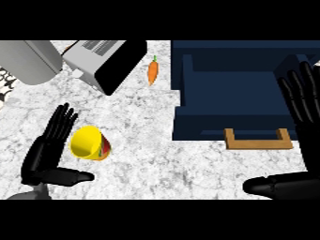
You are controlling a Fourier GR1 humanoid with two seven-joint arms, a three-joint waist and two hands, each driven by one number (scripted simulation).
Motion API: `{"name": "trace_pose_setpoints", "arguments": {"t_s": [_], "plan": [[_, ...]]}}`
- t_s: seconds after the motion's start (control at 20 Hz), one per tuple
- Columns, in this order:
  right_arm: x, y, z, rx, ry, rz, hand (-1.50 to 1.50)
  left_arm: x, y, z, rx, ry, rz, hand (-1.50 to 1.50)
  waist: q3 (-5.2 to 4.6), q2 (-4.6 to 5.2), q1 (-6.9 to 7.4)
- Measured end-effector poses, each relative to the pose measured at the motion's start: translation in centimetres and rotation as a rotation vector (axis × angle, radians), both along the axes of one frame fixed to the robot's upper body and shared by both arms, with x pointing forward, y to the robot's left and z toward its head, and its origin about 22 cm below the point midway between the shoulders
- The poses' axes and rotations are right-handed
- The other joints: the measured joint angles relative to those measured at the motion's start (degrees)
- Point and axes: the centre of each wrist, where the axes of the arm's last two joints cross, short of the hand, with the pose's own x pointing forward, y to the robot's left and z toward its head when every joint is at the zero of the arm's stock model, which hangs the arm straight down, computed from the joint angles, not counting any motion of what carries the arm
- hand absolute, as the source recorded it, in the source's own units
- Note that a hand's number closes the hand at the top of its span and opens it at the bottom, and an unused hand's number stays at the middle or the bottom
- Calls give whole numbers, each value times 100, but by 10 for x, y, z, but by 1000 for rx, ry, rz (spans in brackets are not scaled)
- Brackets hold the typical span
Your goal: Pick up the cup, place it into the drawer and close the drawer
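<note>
Fingers of the left hand (pixel 50 140) were held straight beside the yellow cup (pixel 90 143), ready for grabbing. The right hand (pixel 308 117) was kept flat and open by the drawer (pixel 211 122), which was left open for the cup.

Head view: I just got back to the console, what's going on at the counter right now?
The left hand is open beside the yellow cup, which lies tipped on its side on the white marble counter; the fingers are not yet curled round it. The dark blue drawer with the wooden handle stands open with nothing visible inside. The right hand is open over the drawer's right side, holding nothing. An orange carrot and a silver toaster sit farther back.
</note>
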Motion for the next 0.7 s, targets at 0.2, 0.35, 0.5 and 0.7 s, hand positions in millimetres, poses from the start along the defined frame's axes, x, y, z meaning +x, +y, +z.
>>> {"name": "trace_pose_setpoints", "arguments": {"t_s": [0.2,0.35,0.5,0.7], "plan": [[4,0,2,-3,1,3,-150,4,11,-15,4,9,9,-150,0,1,0],[0,-3,1,-7,3,2,-150,11,5,-26,-5,23,12,-150,-1,1,-4],[2,-6,0,-2,-1,5,-150,8,11,-41,0,21,22,-150,0,2,-3],[-2,-1,1,-4,9,16,-150,10,13,-55,-3,20,46,-150,0,2,-7]]}}
